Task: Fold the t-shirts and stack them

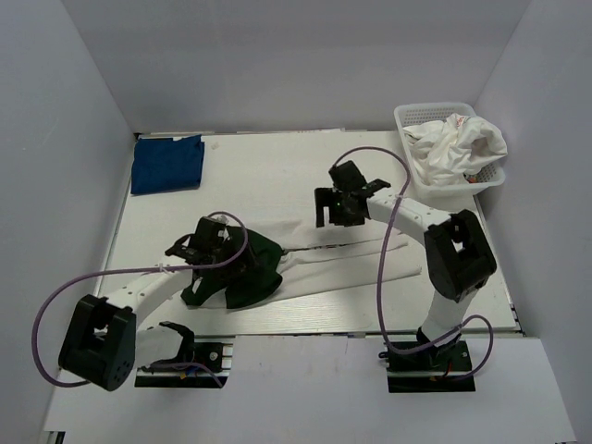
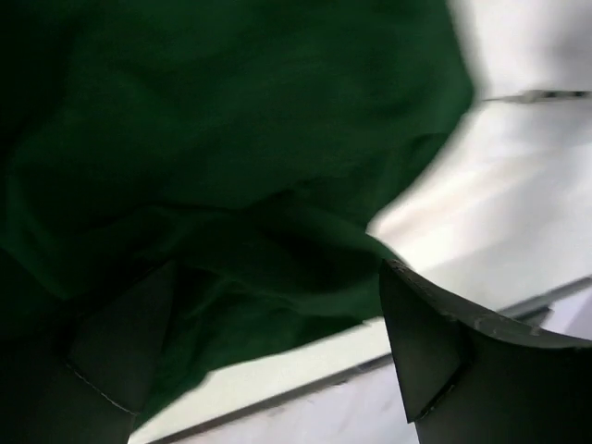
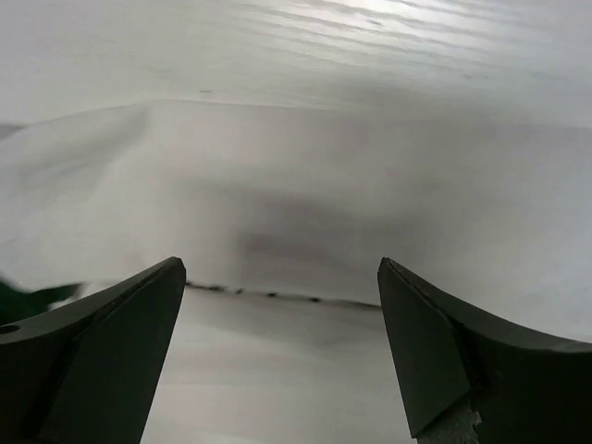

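A white t-shirt [image 1: 347, 266] with dark green sleeves lies flattened across the middle of the table, one green sleeve [image 1: 252, 270] bunched at its left end. My left gripper [image 1: 220, 253] hovers open over that sleeve; in the left wrist view the green cloth [image 2: 231, 139] fills the frame above the open left gripper [image 2: 277, 347], with nothing between the jaws. My right gripper [image 1: 338, 215] stands open above the shirt's far edge. The right wrist view shows the open right gripper [image 3: 279, 277] over white cloth [image 3: 305, 185] and its stitched hem [image 3: 268, 295]. A folded dark blue t-shirt [image 1: 166, 164] lies at the far left.
A white lattice basket [image 1: 435, 109] at the far right corner holds crumpled white t-shirts [image 1: 458, 143]. Bare white table [image 1: 277, 171] lies between the blue shirt and the basket. Purple cables loop from both arms. Grey walls close in the table on three sides.
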Tool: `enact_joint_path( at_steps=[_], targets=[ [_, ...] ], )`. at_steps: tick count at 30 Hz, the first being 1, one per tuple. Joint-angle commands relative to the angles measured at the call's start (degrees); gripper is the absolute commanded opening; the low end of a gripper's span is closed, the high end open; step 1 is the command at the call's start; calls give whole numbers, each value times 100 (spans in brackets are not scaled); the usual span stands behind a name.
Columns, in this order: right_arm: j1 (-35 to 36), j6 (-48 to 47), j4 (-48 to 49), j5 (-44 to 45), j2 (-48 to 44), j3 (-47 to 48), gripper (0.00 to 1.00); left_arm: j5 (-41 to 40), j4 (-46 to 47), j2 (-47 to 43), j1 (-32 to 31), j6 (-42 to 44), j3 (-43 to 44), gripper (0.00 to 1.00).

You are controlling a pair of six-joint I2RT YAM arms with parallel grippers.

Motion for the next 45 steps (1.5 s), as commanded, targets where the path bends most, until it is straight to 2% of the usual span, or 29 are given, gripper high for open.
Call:
enact_joint_path(
  at_steps=[1, 4, 8, 9, 11, 12, 14, 15, 16, 17, 18, 20, 21, 23, 24, 26, 28, 32, 37, 40, 43, 45],
  targets=[
    [-299, 218, 227, -280, 294, -206, 90, -158, 506, 93, 40, 92, -267, 100],
    [-396, 411, 183, -289, 488, -477, 90, -519, 761, 646, 40, 153, -250, 100],
    [-431, 534, 446, -324, 50, -1268, 90, -1134, 577, 1832, 101, 469, 812, 100],
    [-370, 534, 525, -316, -152, -1522, 90, -1291, 517, 2356, 101, 470, 1031, 100],
    [-291, 534, 604, -552, -486, -1961, 90, -1416, 341, 2947, 172, 750, 1883, 100],
    [-273, 525, 657, -614, -731, -2095, 90, -1555, 244, 3594, 250, 829, 2599, 100],
    [-37, 604, 763, -685, -1240, -2534, 90, -1557, -54, 4326, 321, 1093, 3428, 100],
    [69, 752, 781, -580, -1339, -2623, 90, -1452, -212, 4713, 382, 1094, 4399, 100],
    [200, 823, 790, -597, -1410, -2710, 90, -1329, -431, 5117, 383, 1216, 4983, 100],
    [532, 989, 781, -588, -1524, -2920, 90, -1276, -912, 5948, 383, 1295, 5589, 100],
    [666, 1043, 772, -675, -1568, -2983, 90, -1275, -1160, 6356, 383, 1357, 6839, 100],
    [1183, 1009, 842, -825, -1569, -3089, 90, -1214, -1812, 7557, 383, 1410, 8181, 100],
    [1325, 957, 834, -964, -1552, -3124, 90, -1075, -1926, 7913, 383, 1471, 9345, 100],
    [1764, 729, 886, -1106, -1516, -3124, 90, -776, -1867, 8494, 383, 1472, 10232, 100],
    [1845, 519, 860, -1211, -1516, -3107, 90, -322, -1727, 8775, 383, 1341, 10566, 100],
    [2099, 297, 869, -1440, -1586, -3116, 90, 217, -1131, 8777, 435, 1191, 10369, 100],
    [2231, 16, 912, -1659, -1778, -3151, 90, 359, -435, 8637, 435, 884, 9903, 100],
    [2320, -151, 1149, -1704, -2148, -3133, 90, 202, -372, 8803, 435, 673, 10243, 100],
    [2408, -476, 1352, -1889, -2490, -3019, 90, 323, 778, 9154, 550, 14, 10305, 100],
    [2417, -486, 1528, -1819, -2658, -3045, 90, 910, 1463, 9576, 672, -487, 10621, 100],
    [2391, -276, 1624, -1285, -3035, -3089, 90, 1403, 2017, 9464, 673, -725, 10622, 100],
    [2399, -248, 1694, -1143, -3167, -3177, 90, 1476, 2019, 9183, 673, -577, 10622, 100]
  ],
)
